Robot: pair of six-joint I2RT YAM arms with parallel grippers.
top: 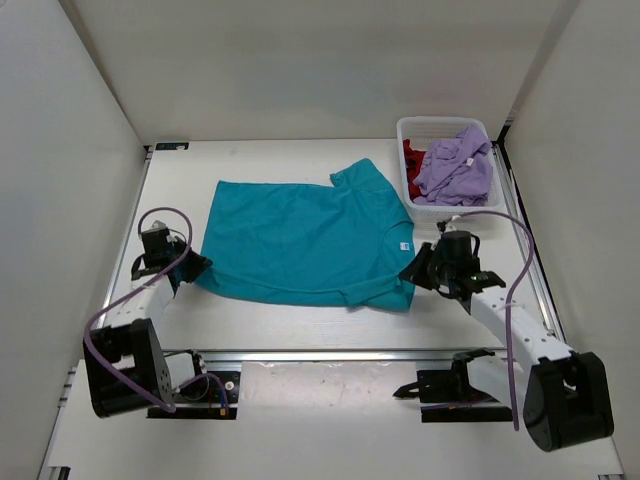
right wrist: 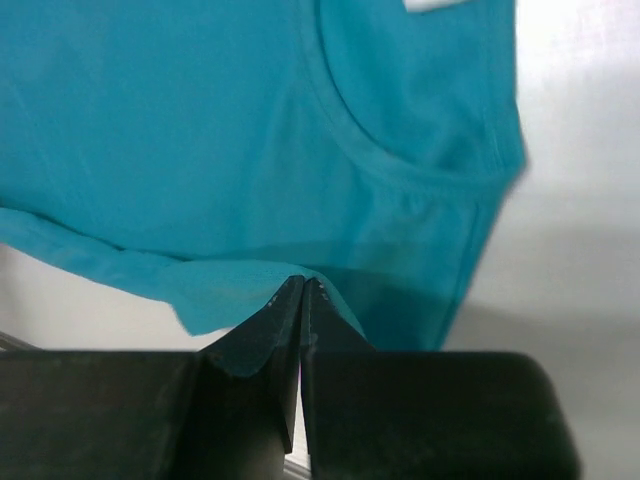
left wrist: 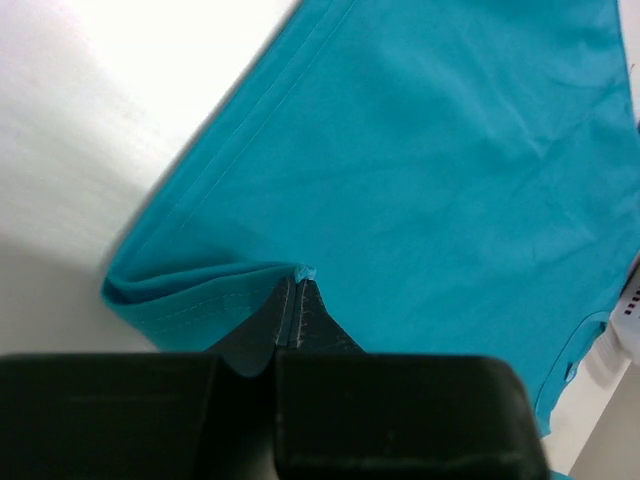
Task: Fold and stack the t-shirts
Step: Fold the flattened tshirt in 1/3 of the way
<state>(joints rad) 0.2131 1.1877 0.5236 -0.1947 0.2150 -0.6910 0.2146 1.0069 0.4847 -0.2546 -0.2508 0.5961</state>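
A teal t-shirt (top: pixel 300 240) lies spread across the middle of the table, collar toward the right. My left gripper (top: pixel 193 268) is shut on its near left hem corner (left wrist: pixel 298 272), which is lifted into a fold. My right gripper (top: pixel 415 272) is shut on the shirt's near right edge (right wrist: pixel 303 281), just below the collar (right wrist: pixel 380 160). A lavender t-shirt (top: pixel 458 166) and a dark red t-shirt (top: pixel 412 160) lie crumpled in the white mesh basket (top: pixel 408 196) at the back right.
White walls close in the table on the left, back and right. A metal rail (top: pixel 330 353) runs along the near edge in front of the arm bases. The basket stands just beyond my right gripper.
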